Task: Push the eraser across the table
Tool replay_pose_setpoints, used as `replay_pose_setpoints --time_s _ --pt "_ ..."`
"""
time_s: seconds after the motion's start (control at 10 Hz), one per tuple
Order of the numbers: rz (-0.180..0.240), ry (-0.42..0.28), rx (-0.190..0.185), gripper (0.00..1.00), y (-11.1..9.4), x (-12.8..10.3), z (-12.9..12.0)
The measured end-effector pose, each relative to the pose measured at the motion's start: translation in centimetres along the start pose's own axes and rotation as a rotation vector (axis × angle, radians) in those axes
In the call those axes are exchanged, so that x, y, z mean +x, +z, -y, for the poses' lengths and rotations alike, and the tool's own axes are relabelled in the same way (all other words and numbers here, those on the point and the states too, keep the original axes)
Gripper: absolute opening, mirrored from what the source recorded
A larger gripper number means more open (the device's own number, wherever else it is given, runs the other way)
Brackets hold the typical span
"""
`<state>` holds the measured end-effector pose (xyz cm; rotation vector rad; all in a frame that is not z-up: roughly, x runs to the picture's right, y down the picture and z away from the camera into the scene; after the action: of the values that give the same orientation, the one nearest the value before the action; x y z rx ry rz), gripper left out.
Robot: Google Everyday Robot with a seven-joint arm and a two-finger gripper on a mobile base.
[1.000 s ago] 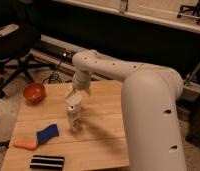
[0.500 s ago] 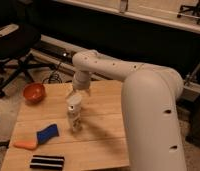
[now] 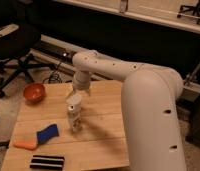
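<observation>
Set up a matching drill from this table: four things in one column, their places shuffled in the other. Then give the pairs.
Things:
1. eraser
2. orange bowl
3. blue pad
4. gripper

Places:
A. far left corner of the table
B. over the middle of the table, pointing down
C. left, at the edge nearest the camera
D. left side, between bowl and eraser

Pairs: 1-C, 2-A, 3-D, 4-B
</observation>
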<state>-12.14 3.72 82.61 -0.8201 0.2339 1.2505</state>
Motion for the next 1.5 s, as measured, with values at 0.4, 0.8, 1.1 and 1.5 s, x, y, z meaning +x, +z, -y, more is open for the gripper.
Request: replay_pose_setpoints --time_s 0.4,0.8,1.1,1.5 --pt "0.000 0.000 0.000 0.80 0.0 0.0 0.0" --pt "0.000 0.000 0.000 0.80 0.0 0.0 0.0" --pt "0.035 -0.062 -0.011 0.80 -1.9 -0.1 -2.2" --pt "0.054 -0.193 -0.073 0.80 -5.6 3.5 -8.7"
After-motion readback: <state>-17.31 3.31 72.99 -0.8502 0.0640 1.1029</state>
